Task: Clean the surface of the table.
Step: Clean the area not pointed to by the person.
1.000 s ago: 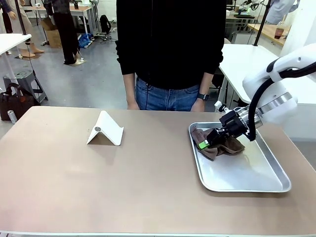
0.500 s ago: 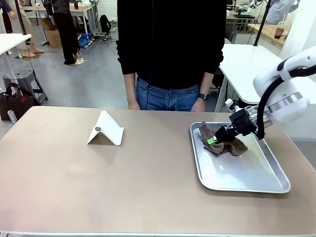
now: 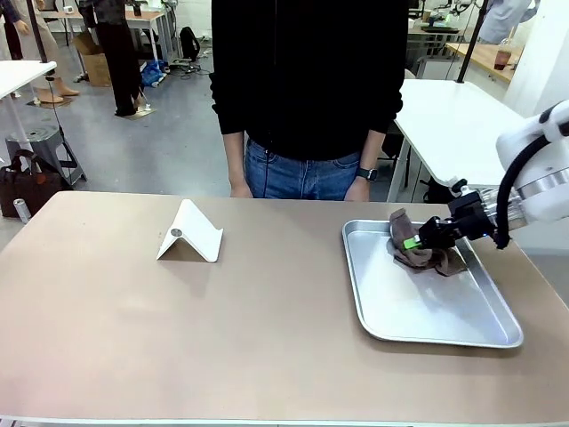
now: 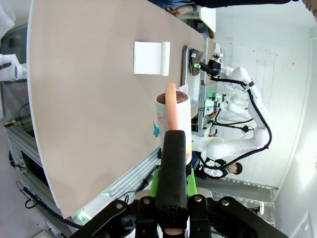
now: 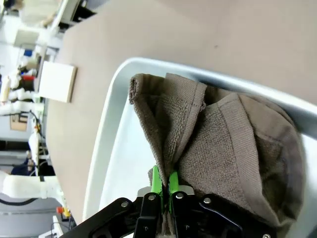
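Right gripper [image 3: 411,243] is pinched fully together on a fold of a brown cloth [image 3: 429,257], its green pads pressed flat against the towelling with only the fabric between them. The left gripper [image 4: 172,148] is held slightly open, clamped on the pink handle [image 4: 171,99] of a white mug [image 4: 166,124], which it holds off the near side of the table [image 3: 222,329]. That table, with its matte tan-brown top and pale edge, stretches across the whole width of the front view, and most of its surface lies bare. On its right part sits a shiny metal tray [image 3: 427,311], a little askew to the table's edge. The cloth is bunched in the tray's far half, towards the right; in the right wrist view one hemmed corner lies close against the tray's rim. The right arm comes in low from the right, its gripper reaching leftward over the tray's far right corner. Left of the middle, towards the far side and well apart from the tray, stands a small white folded stand [image 3: 189,233], shaped like a low tent. A person [image 3: 307,80] in a black top and blue jeans stands at the far edge, facing the robot, both hands hanging at the table's rim, a watch [image 3: 365,174] on one wrist. Beyond the table to the right stands a white-topped table [image 3: 444,116]; to the far left, on the floor, a dark bag [image 3: 27,182] rests beside a grey step stool [image 3: 44,142].
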Motion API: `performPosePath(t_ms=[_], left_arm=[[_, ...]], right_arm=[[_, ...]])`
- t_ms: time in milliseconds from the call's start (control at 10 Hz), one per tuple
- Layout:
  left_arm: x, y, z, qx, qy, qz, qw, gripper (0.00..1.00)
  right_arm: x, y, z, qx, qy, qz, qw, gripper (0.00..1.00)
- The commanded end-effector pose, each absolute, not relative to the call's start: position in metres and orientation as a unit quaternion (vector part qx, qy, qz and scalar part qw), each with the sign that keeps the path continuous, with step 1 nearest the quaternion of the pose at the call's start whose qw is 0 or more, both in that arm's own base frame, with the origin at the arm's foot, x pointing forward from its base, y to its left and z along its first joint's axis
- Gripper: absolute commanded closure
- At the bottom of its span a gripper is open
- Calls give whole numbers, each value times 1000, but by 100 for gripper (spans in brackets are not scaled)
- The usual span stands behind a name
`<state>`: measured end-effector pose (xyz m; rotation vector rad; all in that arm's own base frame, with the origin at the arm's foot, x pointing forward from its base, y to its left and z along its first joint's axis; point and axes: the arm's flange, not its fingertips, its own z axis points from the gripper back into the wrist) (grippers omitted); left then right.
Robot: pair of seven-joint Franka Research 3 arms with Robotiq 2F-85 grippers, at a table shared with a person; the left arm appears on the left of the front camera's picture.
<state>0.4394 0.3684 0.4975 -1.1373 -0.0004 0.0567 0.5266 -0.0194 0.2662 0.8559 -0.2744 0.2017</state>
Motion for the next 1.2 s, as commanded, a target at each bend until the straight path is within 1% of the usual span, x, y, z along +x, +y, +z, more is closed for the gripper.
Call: performPosePath(t_ms=[0,200,300,500,600,700,800,1100], left_arm=[[437,369,504,-539,5,27,842,78],[437,369,504,-539,5,27,842,78],[437,369,504,-539,5,27,842,78],[437,369,504,-539,5,27,842,78],[437,369,504,-539,5,27,842,78],[437,369,504,-539,5,27,842,78],[437,369,504,-539,5,27,842,78],[437,369,504,-539,5,27,842,78]], right_arm=[[515,-33,273,411,-146,69,897,95],[510,-47,279,437,-149,62,885,95],[508,-55,285,485,-145,66,860,95],[500,-89,304,616,-167,62,768,95],[491,-110,314,674,-194,57,710,95],[475,-132,325,736,-219,55,639,95],[465,-144,331,764,-224,56,603,95],[429,-187,358,813,-225,76,532,95]])
